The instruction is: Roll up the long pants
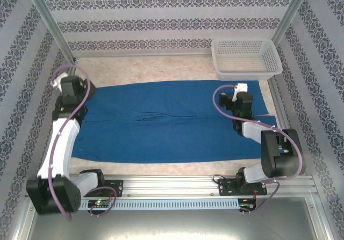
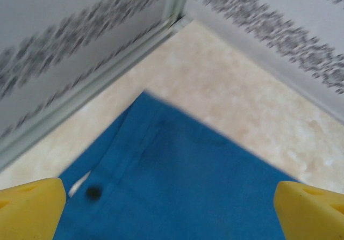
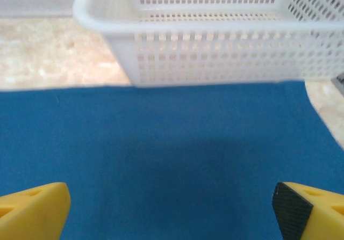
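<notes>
Grey-banded floral wallpaper panels close in three sides of a pale marbled beige surface (image 1: 161, 68), with silver metal posts at the far corners.

Spread flat across most of that surface lie the royal-blue soft fabric long pants (image 1: 172, 122), lengthwise from left to right. The waist end is at the left and the leg ends reach the right, with a few shallow wrinkles near the middle.

A white plastic mesh basket (image 1: 246, 57) sits in the far right corner. Its near wall is just beside the far edge of the trouser legs.

At the left, the white-and-black left arm (image 1: 59, 143) reaches to the far left corner of the fabric. Its yellow-fingered left claw (image 2: 171, 210) is spread wide over the waistband, gripping nothing.

On the other side, the right arm (image 1: 271, 151) bends toward the leg ends. The right claw (image 3: 171, 213) also stands wide apart above plain blue cloth, facing the basket. Neither claw touches the fabric.

A small dark button (image 2: 93, 192) shows on the waistband near the left claw's finger.
</notes>
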Controlling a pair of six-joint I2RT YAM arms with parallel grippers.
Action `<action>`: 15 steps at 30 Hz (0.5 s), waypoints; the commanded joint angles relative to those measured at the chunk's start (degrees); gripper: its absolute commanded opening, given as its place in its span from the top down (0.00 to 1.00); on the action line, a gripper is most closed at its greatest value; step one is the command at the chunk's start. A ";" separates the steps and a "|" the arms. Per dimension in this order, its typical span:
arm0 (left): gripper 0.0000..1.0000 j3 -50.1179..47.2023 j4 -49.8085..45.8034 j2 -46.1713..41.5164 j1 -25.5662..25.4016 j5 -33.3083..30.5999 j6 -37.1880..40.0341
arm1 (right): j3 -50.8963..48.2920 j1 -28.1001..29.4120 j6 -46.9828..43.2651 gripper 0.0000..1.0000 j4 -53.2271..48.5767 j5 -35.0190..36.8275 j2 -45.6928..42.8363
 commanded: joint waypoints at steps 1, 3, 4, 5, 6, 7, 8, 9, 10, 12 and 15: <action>0.00 -4.68 -18.61 -10.28 4.95 0.27 -13.95 | 7.68 -1.49 5.59 0.02 -16.06 1.43 -2.84; 0.00 -8.24 -21.37 -15.19 9.33 2.84 -17.34 | 9.58 -4.23 13.27 0.02 -19.82 -3.41 -3.46; 0.00 -10.42 -21.28 -16.87 11.65 5.76 -17.68 | 9.80 -6.01 17.19 0.02 -20.07 -7.68 -3.63; 0.00 -12.20 -21.56 -17.41 13.88 8.38 -17.69 | 9.90 -7.56 20.91 0.02 -20.43 -10.15 -3.91; 0.00 -13.52 -22.06 -17.35 15.94 9.89 -17.63 | 10.24 -8.61 23.12 0.02 -21.62 -12.17 -4.13; 0.00 -14.88 -22.29 -17.10 18.55 11.60 -17.46 | 10.47 -9.78 24.51 0.02 -22.44 -14.50 -4.49; 0.00 -16.05 -21.88 -16.90 21.47 13.19 -17.23 | 10.46 -10.90 25.93 0.02 -22.90 -16.03 -5.11; 0.00 -17.38 -20.82 -16.75 24.01 14.85 -16.63 | 10.38 -11.94 27.01 0.02 -23.79 -17.24 -5.76; 0.00 -18.65 -18.96 -16.34 26.99 17.24 -15.93 | 10.34 -13.26 27.59 0.02 -24.57 -18.82 -6.68; 0.00 -20.67 -15.63 -13.77 32.73 23.42 -15.28 | 10.24 -15.46 27.76 0.02 -27.39 -19.39 -8.73; 0.00 -23.34 -11.64 -8.22 39.39 31.64 -15.41 | 8.79 -18.31 27.37 0.02 -30.13 -19.37 -12.83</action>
